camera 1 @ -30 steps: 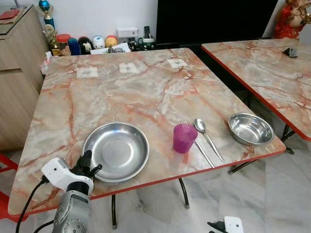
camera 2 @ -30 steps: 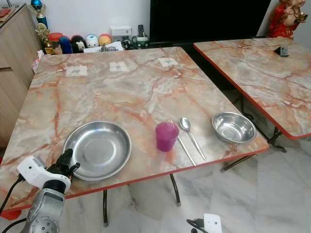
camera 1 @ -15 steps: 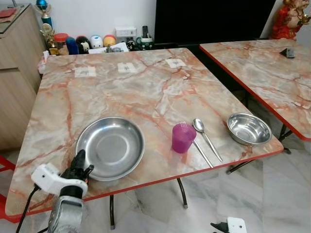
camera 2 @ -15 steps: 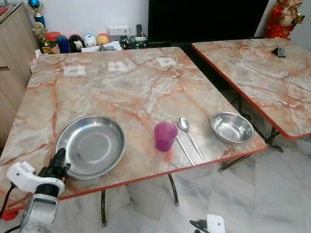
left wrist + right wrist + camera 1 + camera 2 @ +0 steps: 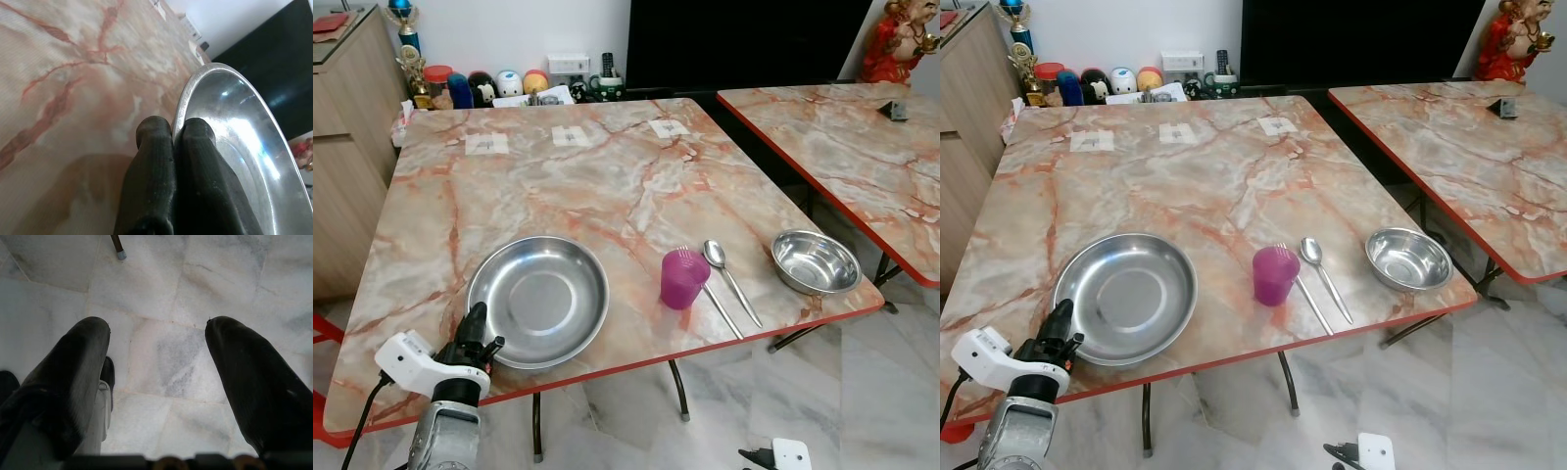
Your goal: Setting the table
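Now the plate (image 5: 538,300) is held just above the table (image 5: 558,186), left of the purple cup (image 5: 683,278). Its near rim is pinched by the left gripper (image 5: 172,134), probably to move it. That tight pinch is made plain from the wrist. The right gripper (image 5: 156,352) hangs spread over the floor (image 5: 161,293).

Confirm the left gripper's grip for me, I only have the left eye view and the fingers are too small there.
Observer: Left gripper is shut on the plate, rim pinched between both fingers.
Operator: Right gripper?
Observer: Right gripper is open, hanging over marble floor.
Operator: Is it holding anything?
Observer: No, just bare floor tiles between its fingers.
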